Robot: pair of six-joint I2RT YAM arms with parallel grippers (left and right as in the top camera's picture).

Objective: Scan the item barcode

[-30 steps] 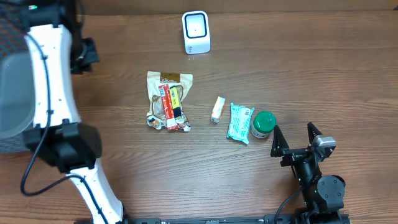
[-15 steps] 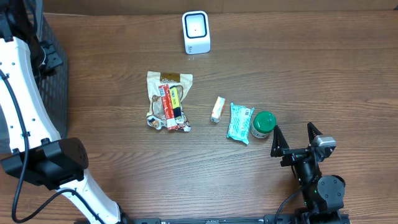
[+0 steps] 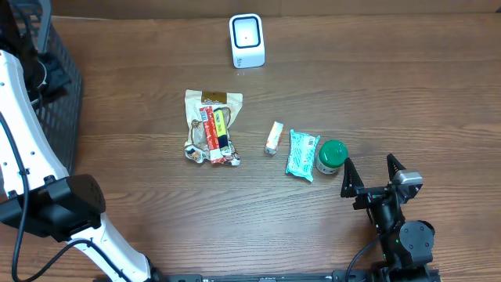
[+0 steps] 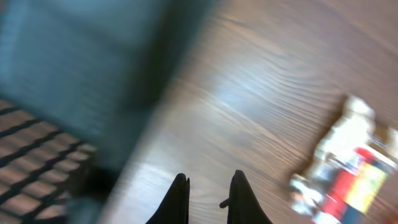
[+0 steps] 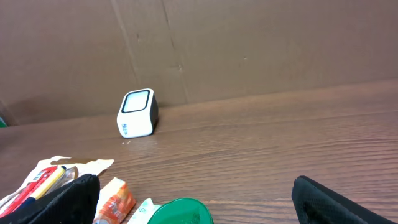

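Observation:
Several items lie mid-table: a snack packet (image 3: pixel 211 125) with red and yellow sticks, a small orange-and-white box (image 3: pixel 273 138), a teal packet (image 3: pixel 301 154) and a green-lidded jar (image 3: pixel 332 156). The white scanner (image 3: pixel 246 41) stands at the back. My right gripper (image 3: pixel 369 164) rests wide open just right of the jar, holding nothing. The right wrist view shows the scanner (image 5: pixel 137 112), the green lid (image 5: pixel 180 213) and the orange box (image 5: pixel 114 200). My left gripper (image 4: pixel 208 186) has its fingers close together with nothing between them, above bare table beside the basket. This view is motion-blurred, with the snack packet (image 4: pixel 348 162) at its right.
A black mesh basket (image 3: pixel 63 86) stands at the far left edge, also blurred in the left wrist view (image 4: pixel 43 168). The white left arm (image 3: pixel 23 133) reaches up along that edge. A brown cardboard wall (image 5: pixel 249 43) backs the table.
The left arm has swung further left towards the basket, uncovering more of it. The items and the right arm have not moved.

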